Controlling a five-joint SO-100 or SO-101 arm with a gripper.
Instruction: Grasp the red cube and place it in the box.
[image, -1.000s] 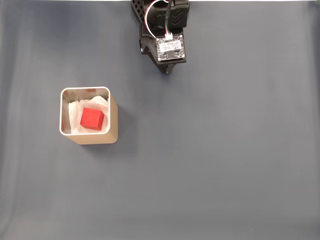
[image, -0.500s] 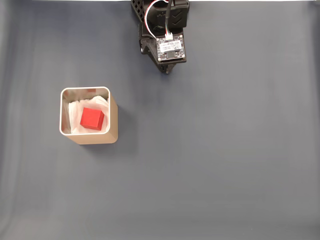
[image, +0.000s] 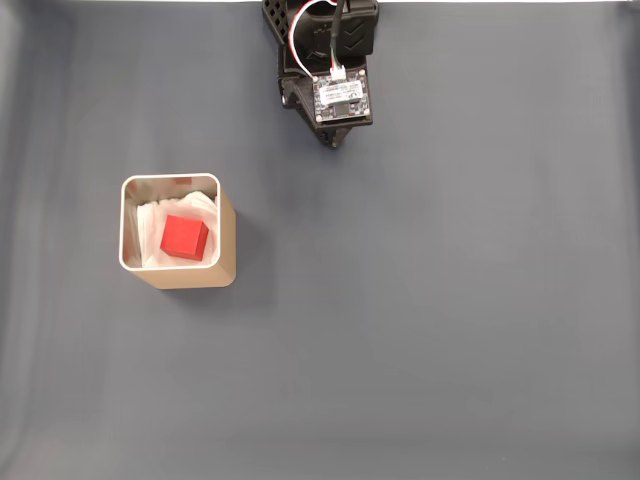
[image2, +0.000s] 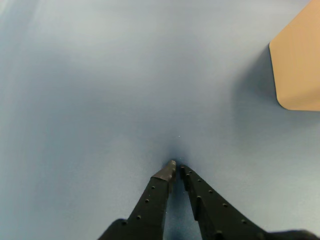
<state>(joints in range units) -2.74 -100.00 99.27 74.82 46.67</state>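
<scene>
1. Where the fixed view looks straight down, a flat grey-blue table surface (image: 450, 320) is seen spread across the whole picture.
2. A small bright red plain-faced cube (image: 184, 238) is seen lying inside a square tan box with rounded corners and a thin pale metallic rim (image: 228, 250), at the left of that view.
3. The cube is rested on crumpled white paper lining (image: 150, 222), roughly in the middle of the box's mouth, and no wall is touched by it as far as can be told.
4. The box is stood upright on the table, well apart from the arm.
5. A black arm (image: 320, 40) is seen at the top edge of the fixed view, with a small circuit board (image: 340, 97) and red and white wires (image: 305, 35) mounted on it.
6. The black two-finger gripper (image2: 177, 167) is shown in the wrist view rising from the lower edge, its perforated fingers (image2: 152, 200) brought together at the tips.
7. The jaws are seen clenched with nothing between them, and the tips are held close to the bare table surface.
8. One tan outer wall of the box is caught at the right edge of the wrist view, well apart from the fingertips.
</scene>
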